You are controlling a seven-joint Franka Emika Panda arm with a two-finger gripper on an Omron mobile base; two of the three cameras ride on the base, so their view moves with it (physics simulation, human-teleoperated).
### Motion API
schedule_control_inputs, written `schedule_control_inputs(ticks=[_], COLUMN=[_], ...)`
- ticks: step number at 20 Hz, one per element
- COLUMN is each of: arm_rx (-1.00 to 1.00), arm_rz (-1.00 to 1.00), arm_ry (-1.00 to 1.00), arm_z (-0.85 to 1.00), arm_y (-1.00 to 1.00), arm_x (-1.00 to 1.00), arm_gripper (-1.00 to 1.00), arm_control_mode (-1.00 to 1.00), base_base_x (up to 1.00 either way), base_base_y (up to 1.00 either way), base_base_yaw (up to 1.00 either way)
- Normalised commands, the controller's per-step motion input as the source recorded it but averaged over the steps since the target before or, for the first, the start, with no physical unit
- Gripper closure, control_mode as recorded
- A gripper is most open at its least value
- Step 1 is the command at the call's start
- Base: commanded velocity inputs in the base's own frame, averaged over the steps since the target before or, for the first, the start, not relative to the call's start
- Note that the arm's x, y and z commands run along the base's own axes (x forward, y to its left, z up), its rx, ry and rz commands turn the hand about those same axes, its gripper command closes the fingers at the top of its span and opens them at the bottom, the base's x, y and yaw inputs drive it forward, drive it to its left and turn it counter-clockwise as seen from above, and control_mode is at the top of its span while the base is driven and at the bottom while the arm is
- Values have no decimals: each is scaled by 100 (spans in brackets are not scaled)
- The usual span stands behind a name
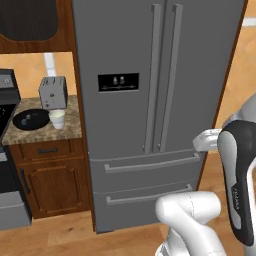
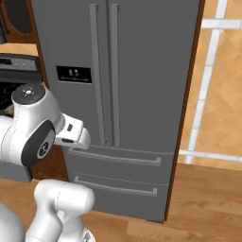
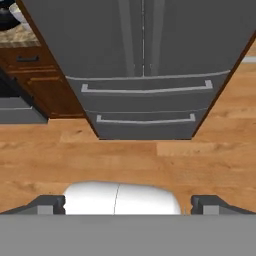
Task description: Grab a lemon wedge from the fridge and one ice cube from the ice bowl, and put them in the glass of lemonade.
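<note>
Gripper spread to full width, one dark fingertip low at the left of the hand view and the other low at the right, well apart. Nothing between them, nothing touched; aimed down at bare wooden floor in front of the fridge.

Fridge closed: both tall doors flush, long vertical bar handles side by side at the middle seam, black dispenser panel on the left door. Two drawers below, both shut, each with a horizontal bar handle. Same closed doors and drawers in the right base view. Lemon wedge nowhere to be made out, with the doors shut.

On the granite counter left of the fridge: ice bowl, black, wide and shallow, contents too small to tell. Glass of lemonade just beside it on the right, upright, close to touching the bowl's rim. Grey toaster behind both, against the wall. Wooden cabinet under the counter, door and drawer shut. Edge of a dark stove at far left.

Arm raised in front of the lower fridge, white wrist segment level with the top drawer in the left base view, well apart from counter, bowl and glass.
</note>
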Motion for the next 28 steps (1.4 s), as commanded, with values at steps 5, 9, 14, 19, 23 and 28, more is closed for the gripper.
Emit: schedule_control_inputs(ticks=[5, 9, 14, 19, 23, 28], arm_rx=[-19, -21, 1, 5, 7, 9], arm_rz=[2, 2, 1, -5, -15, -14], arm_ry=[0, 10, 1, -5, -17, -24], arm_z=[97, 76, -8, -5, 0, 0], arm_y=[0, -9, -15, 4, 0, 0], arm_x=[6, 21, 87, 70, 25, 39], arm_gripper=[-100, -100, -100, -100, -100, -100], arm_control_mode=[-100, -100, -100, -100, -100, -100], base_base_x=[0, 0, 0, 0, 0, 0], base_base_y=[0, 0, 0, 0, 0, 0], base_base_yaw=[0, 0, 0, 0, 0, 0])
